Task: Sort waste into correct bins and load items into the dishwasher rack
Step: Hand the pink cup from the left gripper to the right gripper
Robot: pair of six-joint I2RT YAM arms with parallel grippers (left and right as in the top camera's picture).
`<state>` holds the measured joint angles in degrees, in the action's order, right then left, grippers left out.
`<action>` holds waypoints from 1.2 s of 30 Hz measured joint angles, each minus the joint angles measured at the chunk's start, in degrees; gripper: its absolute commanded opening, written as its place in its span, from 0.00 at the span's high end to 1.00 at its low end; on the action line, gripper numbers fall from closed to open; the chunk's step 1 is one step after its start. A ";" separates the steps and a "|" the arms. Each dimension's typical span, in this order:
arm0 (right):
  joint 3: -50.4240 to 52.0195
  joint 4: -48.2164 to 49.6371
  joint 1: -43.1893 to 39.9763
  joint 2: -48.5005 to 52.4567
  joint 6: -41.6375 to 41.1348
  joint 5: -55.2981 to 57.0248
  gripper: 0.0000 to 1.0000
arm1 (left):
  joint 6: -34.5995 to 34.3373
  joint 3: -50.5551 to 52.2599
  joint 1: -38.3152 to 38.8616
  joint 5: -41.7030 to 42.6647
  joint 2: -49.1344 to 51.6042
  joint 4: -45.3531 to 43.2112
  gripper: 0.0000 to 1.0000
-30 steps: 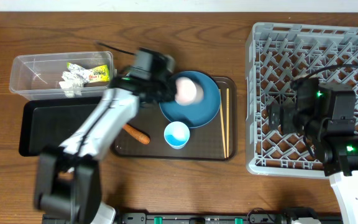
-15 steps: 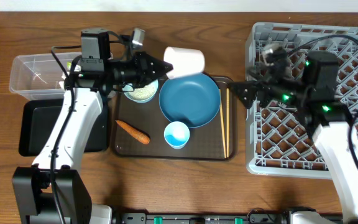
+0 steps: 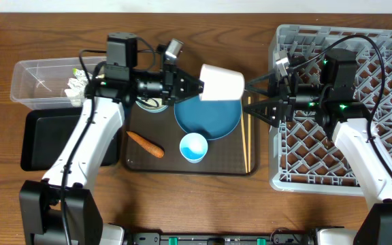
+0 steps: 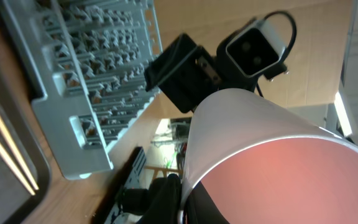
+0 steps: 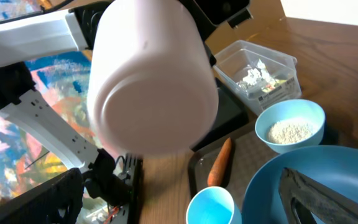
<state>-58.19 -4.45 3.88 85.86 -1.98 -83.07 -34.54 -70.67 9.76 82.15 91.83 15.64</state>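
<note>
My left gripper [image 3: 194, 85] is shut on the rim of the pale pink cup [image 3: 222, 82], holding it on its side in the air above the dark blue dish [image 3: 207, 116]. One finger [image 4: 166, 200] is outside the cup [image 4: 272, 155] wall and the other is inside. My right gripper [image 3: 256, 96] is open just right of the cup's base [image 5: 151, 87], not touching it. The grey dishwasher rack [image 3: 359, 156] stands at the right. A light blue cup [image 3: 193, 147], chopsticks [image 3: 246, 136] and a carrot piece [image 3: 146, 144] lie on the tray. The small bowl of rice [image 5: 289, 129] sits under my left arm.
The brown serving tray [image 3: 189, 167] holds the dishes. A clear tub [image 3: 39, 78] with paper scraps and a wrapper stands at the far left, with the black tray [image 3: 43, 143] in front of it. The rack's near wall [image 4: 73, 124] stands below the right arm.
My left arm has carried the pink cup up and to the right. The right arm swung left from over the rack, its open jaws now facing the cup's base.
</note>
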 measured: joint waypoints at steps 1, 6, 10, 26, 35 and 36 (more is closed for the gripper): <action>-0.02 0.48 0.00 0.00 -0.17 -0.24 0.01 | 0.00 0.00 0.61 -0.02 0.00 0.09 0.94; -0.02 3.08 0.00 0.00 -1.55 -1.16 0.01 | -0.02 0.00 4.20 -1.92 0.00 0.46 0.94; -0.02 6.64 0.00 0.00 -4.20 -1.60 0.02 | -0.02 0.00 5.95 -4.55 0.00 0.52 0.94; 0.00 9.84 1.99 0.00 -10.67 -1.09 0.14 | -1.07 0.00 6.75 -10.82 0.00 0.42 0.94; -0.02 9.79 1.99 0.00 -11.08 -0.66 0.25 | -1.68 0.00 6.75 -10.97 0.00 0.39 0.94; 0.00 9.77 1.99 0.00 -11.10 -0.55 0.26 | -1.70 0.00 6.75 -10.97 0.00 0.39 0.94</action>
<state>-58.19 5.32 5.87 85.86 -13.08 -83.61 -36.25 -70.67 16.51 71.18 91.83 16.03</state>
